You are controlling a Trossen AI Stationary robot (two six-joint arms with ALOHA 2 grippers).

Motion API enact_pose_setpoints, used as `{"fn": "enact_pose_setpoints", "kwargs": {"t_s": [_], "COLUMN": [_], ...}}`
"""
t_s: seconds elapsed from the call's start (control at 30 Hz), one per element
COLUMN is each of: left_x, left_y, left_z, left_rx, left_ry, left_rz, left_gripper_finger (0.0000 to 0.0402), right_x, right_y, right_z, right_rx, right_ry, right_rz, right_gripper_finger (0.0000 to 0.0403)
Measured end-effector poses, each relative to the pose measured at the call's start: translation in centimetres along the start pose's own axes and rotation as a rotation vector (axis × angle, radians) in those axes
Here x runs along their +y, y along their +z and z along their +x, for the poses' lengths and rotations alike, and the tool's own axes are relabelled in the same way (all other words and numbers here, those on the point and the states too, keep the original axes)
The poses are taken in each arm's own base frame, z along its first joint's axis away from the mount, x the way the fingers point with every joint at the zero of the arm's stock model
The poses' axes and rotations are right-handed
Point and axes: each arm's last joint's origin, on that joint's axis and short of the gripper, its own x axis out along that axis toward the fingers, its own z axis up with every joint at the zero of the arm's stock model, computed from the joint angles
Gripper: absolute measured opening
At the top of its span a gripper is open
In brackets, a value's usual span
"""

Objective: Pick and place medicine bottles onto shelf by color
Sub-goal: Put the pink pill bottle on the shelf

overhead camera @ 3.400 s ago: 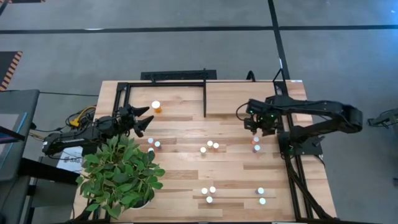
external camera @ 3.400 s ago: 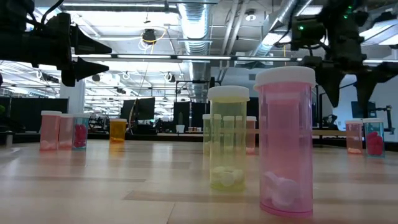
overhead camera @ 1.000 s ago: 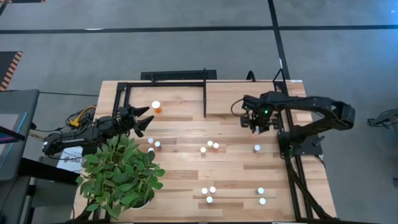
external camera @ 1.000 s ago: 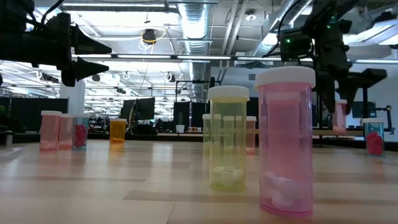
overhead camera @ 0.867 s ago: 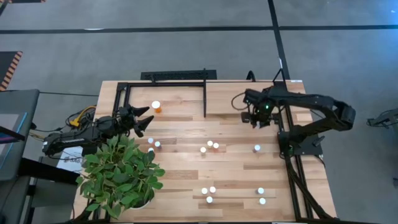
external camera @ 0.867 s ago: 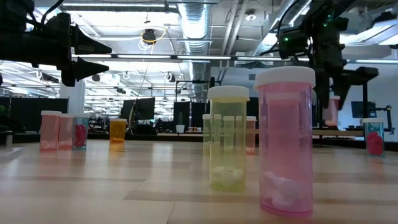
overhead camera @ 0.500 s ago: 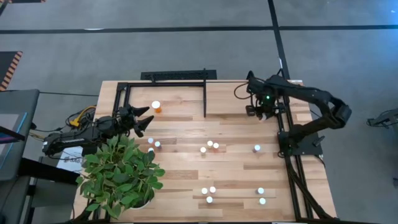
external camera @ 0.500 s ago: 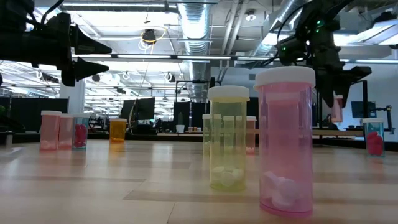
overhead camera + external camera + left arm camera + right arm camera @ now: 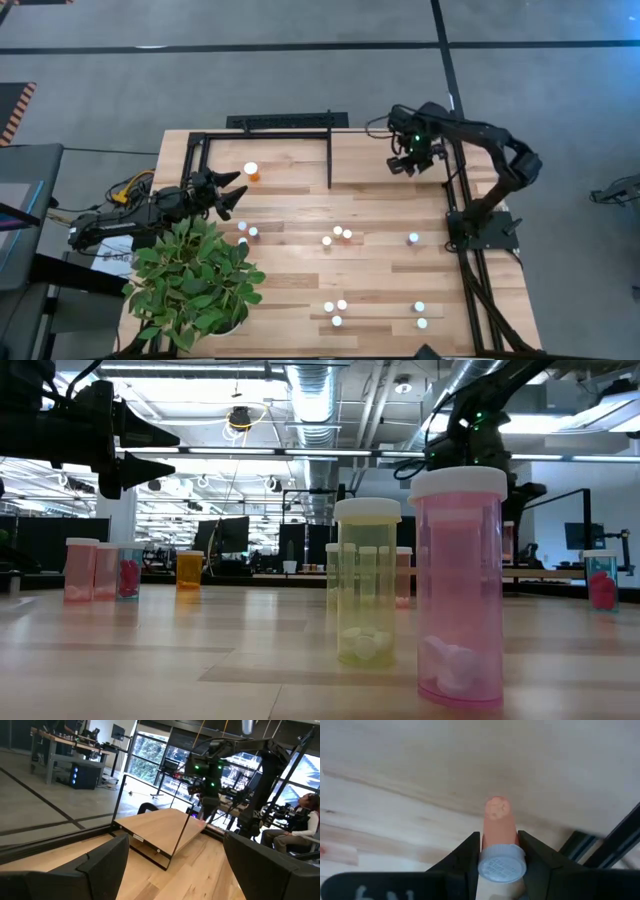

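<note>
Fingers [image 9: 470, 851] of the right gripper [image 9: 405, 165] are clamped on a pale orange vial [image 9: 499, 840], pinching it just below its white cap, and it hangs over the far right part of the worktop [image 9: 380, 265], beside the black frame bars. At the back of the worktop, right of centre, sits the shelf [image 9: 290, 158], with one larger orange bottle [image 9: 251, 172] standing on the worktop to its left. Over at the left edge, the left gripper [image 9: 232, 192] waits above the worktop with its fingers [image 9: 102, 862] spread wide and nothing between them, right next to a leafy potted plant [image 9: 195, 285]. White-capped vials stand scattered across the worktop: a trio mid-worktop [image 9: 337, 235], a trio nearer the front [image 9: 335, 311], a pair front right [image 9: 420, 314], one alone on the right [image 9: 413, 238]. Up close in the low view, a pink vial [image 9: 459, 588] and a yellow vial [image 9: 366, 582] stand upright.
</note>
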Motion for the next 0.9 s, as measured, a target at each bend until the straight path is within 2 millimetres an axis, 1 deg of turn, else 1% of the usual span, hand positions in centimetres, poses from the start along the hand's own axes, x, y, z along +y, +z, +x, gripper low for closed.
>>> {"fn": "enact_pose_setpoints", "kwargs": {"t_s": [0.13, 0.27, 0.5, 0.63, 0.77, 0.9], "left_x": [0.0, 0.0, 0.0, 0.0, 0.0, 0.0], "left_y": [0.0, 0.0, 0.0, 0.0, 0.0, 0.0], "left_z": [0.0, 0.0, 0.0, 0.0, 0.0, 0.0], "left_rx": [0.0, 0.0, 0.0, 0.0, 0.0, 0.0], "left_ry": [0.0, 0.0, 0.0, 0.0, 0.0, 0.0], "left_rz": [0.0, 0.0, 0.0, 0.0, 0.0, 0.0], "left_gripper_finger": [0.0312, 0.0312, 0.0312, 0.0312, 0.0312, 0.0312], "right_x": [-0.4, -0.5, 0.4, 0.4, 0.1, 0.2], "right_y": [2.0, 4.2, 8.0, 10.0, 11.6, 12.6], "right_z": [-0.7, -0.9, -1.3, -1.5, -1.6, -1.5], "right_rx": [-0.035, -0.043, -0.007, -0.008, -0.018, -0.023], "right_ry": [0.004, 0.011, -0.001, 0.003, 0.017, 0.038], "right_rz": [-0.019, -0.012, -0.005, 0.013, 0.035, 0.042], "right_gripper_finger": [0.0134, 0.0134, 0.0134, 0.0134, 0.0135, 0.0135]}}
